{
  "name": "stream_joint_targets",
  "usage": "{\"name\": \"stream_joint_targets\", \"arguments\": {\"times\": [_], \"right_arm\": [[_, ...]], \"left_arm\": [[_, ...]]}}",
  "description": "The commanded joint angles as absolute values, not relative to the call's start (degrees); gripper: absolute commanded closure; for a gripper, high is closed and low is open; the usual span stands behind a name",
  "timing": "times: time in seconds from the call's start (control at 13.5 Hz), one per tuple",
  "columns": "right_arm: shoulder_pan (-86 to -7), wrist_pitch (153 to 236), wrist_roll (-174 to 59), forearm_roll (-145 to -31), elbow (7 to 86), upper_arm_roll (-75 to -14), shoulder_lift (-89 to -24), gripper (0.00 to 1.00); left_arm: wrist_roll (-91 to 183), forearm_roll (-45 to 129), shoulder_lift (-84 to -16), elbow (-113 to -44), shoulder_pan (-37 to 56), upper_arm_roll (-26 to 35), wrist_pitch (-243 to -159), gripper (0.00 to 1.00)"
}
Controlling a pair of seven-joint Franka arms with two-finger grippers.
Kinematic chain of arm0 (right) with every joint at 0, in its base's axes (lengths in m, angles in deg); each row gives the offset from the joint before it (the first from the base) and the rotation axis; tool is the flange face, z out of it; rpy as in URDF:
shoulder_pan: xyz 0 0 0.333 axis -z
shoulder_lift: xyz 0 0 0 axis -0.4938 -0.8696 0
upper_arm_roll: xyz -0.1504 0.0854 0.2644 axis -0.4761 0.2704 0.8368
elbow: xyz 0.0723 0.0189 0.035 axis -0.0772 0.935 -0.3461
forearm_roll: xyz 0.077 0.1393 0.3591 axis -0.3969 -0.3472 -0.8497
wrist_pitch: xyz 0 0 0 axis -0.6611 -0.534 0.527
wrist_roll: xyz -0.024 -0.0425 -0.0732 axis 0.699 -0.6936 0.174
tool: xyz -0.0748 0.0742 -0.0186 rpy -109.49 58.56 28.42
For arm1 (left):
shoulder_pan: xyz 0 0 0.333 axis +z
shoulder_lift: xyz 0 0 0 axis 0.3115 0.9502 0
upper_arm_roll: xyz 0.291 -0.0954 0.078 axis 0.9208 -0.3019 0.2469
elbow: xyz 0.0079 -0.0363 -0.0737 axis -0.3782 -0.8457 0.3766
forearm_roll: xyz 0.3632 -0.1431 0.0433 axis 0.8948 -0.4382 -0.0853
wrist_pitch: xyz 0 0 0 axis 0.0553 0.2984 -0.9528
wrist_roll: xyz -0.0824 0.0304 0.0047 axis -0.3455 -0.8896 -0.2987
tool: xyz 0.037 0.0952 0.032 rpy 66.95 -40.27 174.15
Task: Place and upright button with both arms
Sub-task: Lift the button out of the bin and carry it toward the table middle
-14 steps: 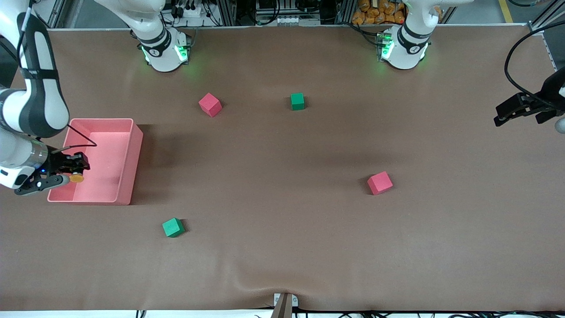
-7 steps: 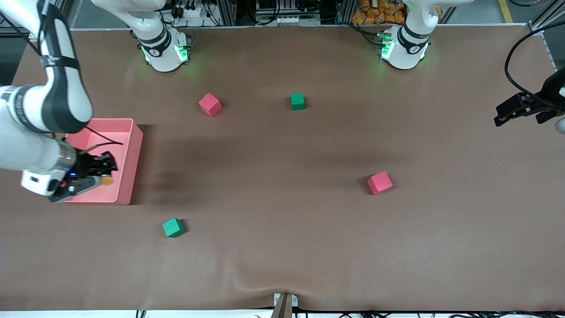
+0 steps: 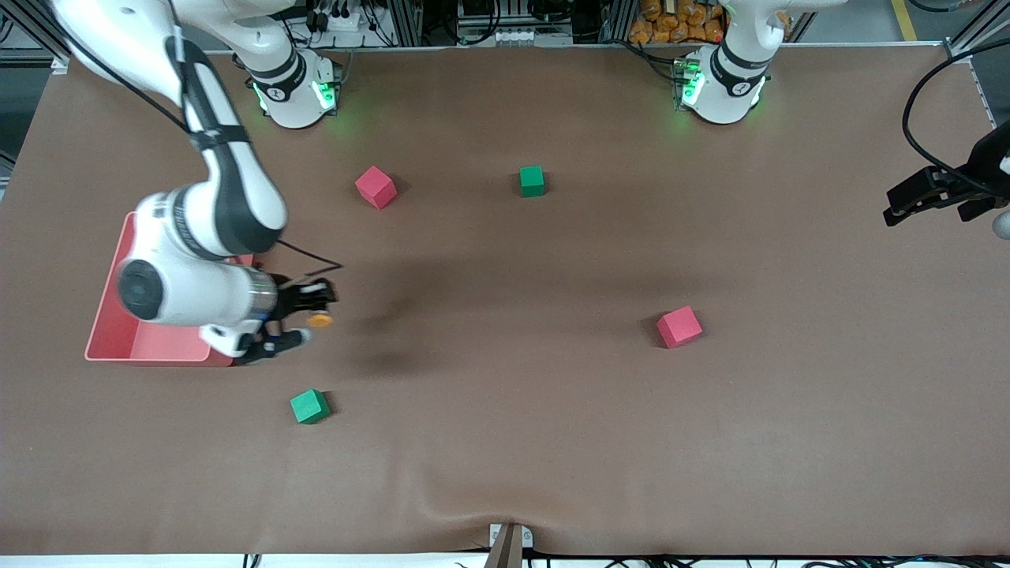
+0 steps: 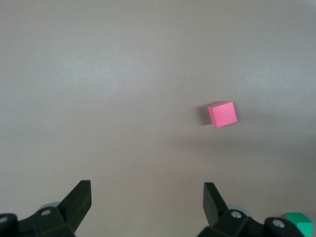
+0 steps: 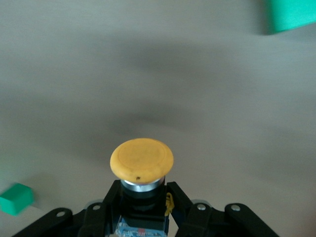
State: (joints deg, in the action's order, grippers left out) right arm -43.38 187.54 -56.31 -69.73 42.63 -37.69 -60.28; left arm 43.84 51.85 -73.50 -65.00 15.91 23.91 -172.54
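My right gripper (image 3: 314, 308) is shut on the button (image 3: 319, 319), whose round orange cap points out sideways from the fingers. It is up over bare table just past the pink bin (image 3: 142, 347), toward the table's middle. In the right wrist view the button (image 5: 141, 159) shows its orange cap, a metal ring and a black body clamped between the black fingers (image 5: 180, 200). My left gripper (image 3: 919, 197) waits at the left arm's end of the table, open and empty; in the left wrist view its fingers (image 4: 79, 200) stand wide apart over bare mat.
A red cube (image 3: 375, 186) and a green cube (image 3: 532, 181) lie near the robots' bases. Another red cube (image 3: 678, 326) lies toward the left arm's end, also in the left wrist view (image 4: 222, 113). A green cube (image 3: 309, 406) lies nearer the front camera than the bin.
My right gripper has carried the button out of the pink bin and toward the table's middle. The left arm has not moved.
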Motion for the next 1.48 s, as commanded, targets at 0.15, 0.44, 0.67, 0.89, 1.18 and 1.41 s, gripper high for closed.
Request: {"name": "stream_joint_targets", "arguments": {"times": [0.15, 0.44, 0.67, 0.89, 1.18, 1.41], "right_arm": [[-53.22, 189.75, -68.19, -72.17, 31.78, -38.32, -70.89, 1.0], [-58.94, 197.83, -77.68, -71.99, 29.94, -38.41, -76.07, 1.0], [-61.41, 202.23, -81.47, -71.91, 25.81, -38.41, -81.61, 1.0], [-60.53, 202.24, -80.95, -71.64, 24.92, -38.5, -83.99, 1.0], [-60.27, 202.42, -80.96, -71.47, 24.83, -38.5, -85.14, 1.0], [-60.27, 204.61, -80.95, -71.47, 23.96, -38.67, -86.02, 0.85]], "left_arm": [[42.47, 52.29, -73.42, -64.69, 16.3, 23.75, -172.33, 0.0], [42.47, 52.2, -73.42, -64.69, 16.3, 23.66, -172.33, 0.0], [42.47, 52.2, -73.42, -64.69, 16.3, 23.66, -172.33, 0.0], [42.47, 52.2, -72.89, -64.69, 16.22, 23.66, -172.33, 0.0], [42.38, 52.2, -72.8, -64.69, 16.22, 23.66, -172.33, 0.0], [42.38, 52.2, -72.8, -64.69, 16.22, 23.66, -172.33, 0.0]]}}
